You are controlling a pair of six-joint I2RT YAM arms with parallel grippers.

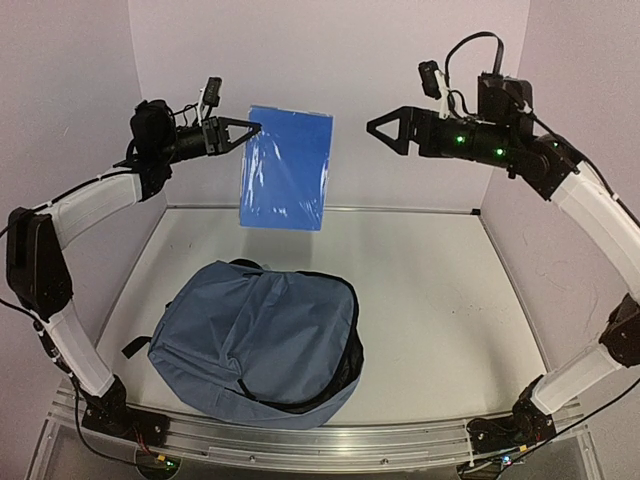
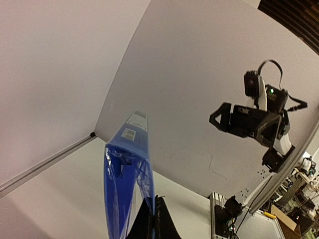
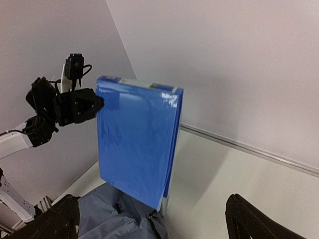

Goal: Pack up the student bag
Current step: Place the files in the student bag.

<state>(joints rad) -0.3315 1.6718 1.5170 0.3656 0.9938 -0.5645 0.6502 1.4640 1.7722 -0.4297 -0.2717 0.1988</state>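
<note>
Nearest the overhead camera runs the aluminium rail that carries both arm bases at the table's front edge. Beyond it, the pale table fills the floor of a white-walled enclosure.

On the table, left of centre and close to the rail, lies the student bag, a slate-blue backpack resting flat. Its black zipper line curves along its right and near sides, where a dark gap shows between the fabric layers. A short black strap sticks out from its left side.

High above the table, over its far part and clear of the bag, hangs a blue book in a glossy clear wrap, upright with its broad face towards the overhead camera. It touches nothing but the left gripper, whose fingers are pressed together on the book's upper left corner.

Level with it on the other side, the right gripper points towards the book's right edge but stays well apart from it. Its fingers are spread wide, with nothing between them.
</note>
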